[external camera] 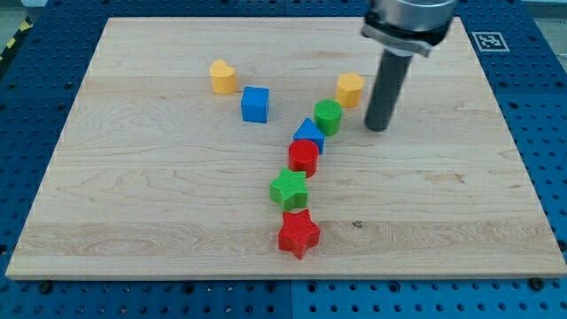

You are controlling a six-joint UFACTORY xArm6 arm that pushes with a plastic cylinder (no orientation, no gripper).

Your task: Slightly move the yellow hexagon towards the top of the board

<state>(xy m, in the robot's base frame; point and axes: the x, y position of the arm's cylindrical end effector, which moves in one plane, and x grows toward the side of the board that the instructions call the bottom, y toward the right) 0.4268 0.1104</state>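
Observation:
The yellow hexagon point(350, 89) sits on the wooden board point(159, 177), right of centre in the upper half. My tip point(378, 128) is down on the board just to the hexagon's right and a little below it, with a small gap between them. A green cylinder point(328, 116) lies just below and left of the hexagon, almost touching it.
A blue triangle point(309, 134), red cylinder point(304, 156), green star point(290, 188) and red star point(299, 233) run in a line down from the green cylinder. A yellow heart-like block point(223, 77) and a blue cube point(255, 104) lie at upper left.

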